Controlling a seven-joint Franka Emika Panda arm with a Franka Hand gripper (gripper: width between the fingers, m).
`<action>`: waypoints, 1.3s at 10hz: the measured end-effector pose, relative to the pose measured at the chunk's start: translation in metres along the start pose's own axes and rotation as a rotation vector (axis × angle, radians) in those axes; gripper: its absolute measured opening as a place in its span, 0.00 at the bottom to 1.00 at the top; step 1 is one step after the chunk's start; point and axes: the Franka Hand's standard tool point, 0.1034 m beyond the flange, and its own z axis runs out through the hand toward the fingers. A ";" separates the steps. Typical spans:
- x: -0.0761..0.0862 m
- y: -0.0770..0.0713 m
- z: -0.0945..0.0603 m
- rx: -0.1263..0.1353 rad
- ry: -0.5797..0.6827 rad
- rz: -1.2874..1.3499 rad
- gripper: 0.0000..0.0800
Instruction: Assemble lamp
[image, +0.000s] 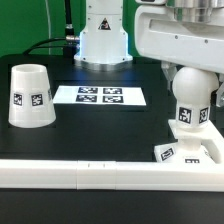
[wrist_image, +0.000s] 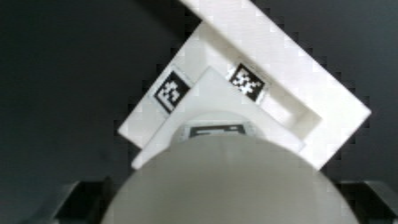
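My gripper (image: 190, 76) is shut on the round head of the white bulb (image: 188, 105) and holds it upright at the exterior view's right. The bulb's tagged stem reaches down onto the base's raised top (image: 203, 153); I cannot tell whether it is seated. In the wrist view the bulb's head (wrist_image: 222, 170) fills the space between my dark fingers (wrist_image: 80, 203), with my gripper (wrist_image: 222, 208) over the tagged base (wrist_image: 150, 120). The tapered cup-shaped shade (image: 30, 97) stands mouth down, alone, at the exterior view's left.
The marker board (image: 100, 96) lies flat between the shade and the bulb. A long white rail (image: 90, 177) runs along the table's near edge, and the base lies against it (wrist_image: 267, 40). The arm's white pedestal (image: 103, 40) stands at the back.
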 end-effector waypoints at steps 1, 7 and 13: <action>-0.001 -0.001 0.000 0.005 -0.012 0.092 0.72; -0.004 -0.003 -0.001 0.020 -0.038 0.158 0.81; -0.007 -0.008 -0.008 0.035 -0.022 -0.351 0.87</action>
